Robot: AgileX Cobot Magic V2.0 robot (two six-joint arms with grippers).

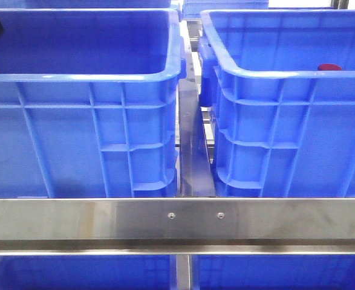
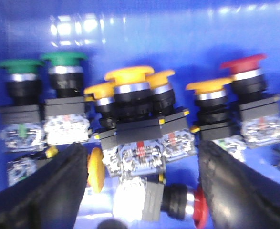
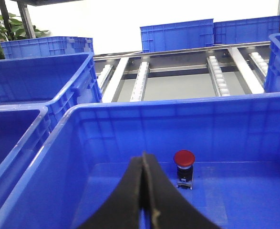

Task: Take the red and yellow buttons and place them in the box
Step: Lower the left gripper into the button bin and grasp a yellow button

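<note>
My left gripper (image 2: 142, 183) is open, low inside a blue crate full of push buttons. Yellow buttons (image 2: 129, 81) cluster in the middle, and a red button (image 2: 244, 71) stands to one side. Between the open fingers (image 2: 44, 191) a button lies on its side, its red cap (image 2: 200, 210) next to one finger. A yellow cap (image 2: 96, 169) sits by the other finger. My right gripper (image 3: 143, 191) is shut on nothing above the box (image 3: 178, 102), a blue crate. One red button (image 3: 184, 160) stands upright on its floor and also shows in the front view (image 1: 329, 67).
Green buttons (image 2: 39, 67) stand among the pile. Two blue crates sit side by side, the left crate (image 1: 80, 77) and the box (image 1: 274, 74), with a narrow gap between them. A steel rail (image 1: 177, 220) crosses in front. Roller tracks (image 3: 140, 81) and more crates (image 3: 178, 33) lie beyond.
</note>
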